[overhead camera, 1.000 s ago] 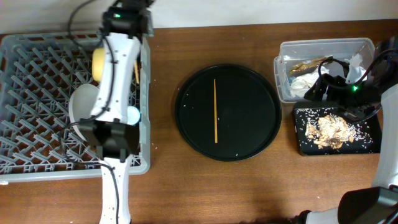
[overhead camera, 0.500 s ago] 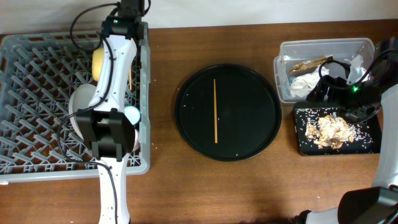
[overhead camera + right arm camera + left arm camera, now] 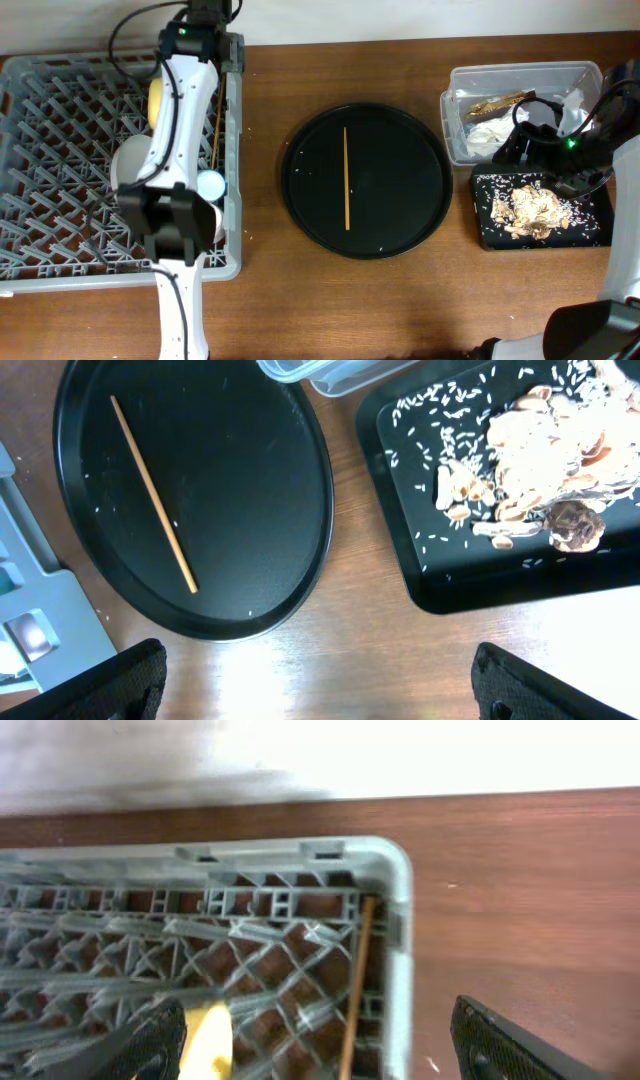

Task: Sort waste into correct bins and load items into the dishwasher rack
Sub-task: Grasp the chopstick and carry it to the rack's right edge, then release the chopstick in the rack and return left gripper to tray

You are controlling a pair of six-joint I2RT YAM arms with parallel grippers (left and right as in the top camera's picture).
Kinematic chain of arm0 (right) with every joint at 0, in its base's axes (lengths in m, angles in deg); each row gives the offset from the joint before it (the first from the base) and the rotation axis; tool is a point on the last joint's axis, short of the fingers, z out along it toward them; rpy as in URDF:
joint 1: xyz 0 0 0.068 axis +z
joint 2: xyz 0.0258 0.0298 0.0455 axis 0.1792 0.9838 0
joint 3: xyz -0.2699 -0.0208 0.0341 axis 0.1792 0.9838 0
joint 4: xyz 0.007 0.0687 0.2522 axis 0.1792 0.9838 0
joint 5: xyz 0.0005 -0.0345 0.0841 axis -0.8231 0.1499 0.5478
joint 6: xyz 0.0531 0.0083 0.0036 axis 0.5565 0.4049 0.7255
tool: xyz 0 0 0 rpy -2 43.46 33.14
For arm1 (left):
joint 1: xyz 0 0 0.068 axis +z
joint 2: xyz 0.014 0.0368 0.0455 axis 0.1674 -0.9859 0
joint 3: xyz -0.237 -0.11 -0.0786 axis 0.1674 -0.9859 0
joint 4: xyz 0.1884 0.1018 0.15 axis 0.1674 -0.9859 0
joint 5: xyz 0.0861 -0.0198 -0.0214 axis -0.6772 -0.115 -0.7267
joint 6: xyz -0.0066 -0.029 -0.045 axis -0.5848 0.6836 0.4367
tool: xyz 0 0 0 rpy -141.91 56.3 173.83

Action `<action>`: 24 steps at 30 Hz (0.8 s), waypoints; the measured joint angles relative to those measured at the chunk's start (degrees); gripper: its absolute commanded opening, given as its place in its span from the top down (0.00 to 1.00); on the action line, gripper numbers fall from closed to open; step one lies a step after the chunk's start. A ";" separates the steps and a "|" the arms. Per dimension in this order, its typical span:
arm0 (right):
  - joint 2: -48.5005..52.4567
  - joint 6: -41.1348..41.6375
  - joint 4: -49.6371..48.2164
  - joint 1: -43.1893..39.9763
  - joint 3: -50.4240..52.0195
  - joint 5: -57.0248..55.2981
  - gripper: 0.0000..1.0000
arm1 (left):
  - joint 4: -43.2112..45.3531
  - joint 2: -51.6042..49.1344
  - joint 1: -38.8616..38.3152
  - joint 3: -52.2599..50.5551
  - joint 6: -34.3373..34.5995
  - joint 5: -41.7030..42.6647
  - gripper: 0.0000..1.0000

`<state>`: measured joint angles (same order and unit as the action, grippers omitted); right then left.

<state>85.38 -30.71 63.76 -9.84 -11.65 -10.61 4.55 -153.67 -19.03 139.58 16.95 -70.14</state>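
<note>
Two chopsticks (image 3: 346,178), two bins (image 3: 520,70), one rack (image 3: 60,130), one round tray (image 3: 400,180)

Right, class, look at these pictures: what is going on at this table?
The left gripper hangs open over a corner of the dishwasher rack, where one chopstick lies along the wall. A second chopstick waits on the round black tray. The right gripper, open and empty, hovers near the shallow black tray of food scraps.
</note>
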 measured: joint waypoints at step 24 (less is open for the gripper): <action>0.00 0.04 1.53 0.00 0.00 0.00 0.02 | -18.38 6.23 -21.07 2.95 5.84 16.37 0.15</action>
<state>85.38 -30.67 65.29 -9.84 -11.65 -10.61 -13.84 -147.44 -40.10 142.53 22.79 -53.77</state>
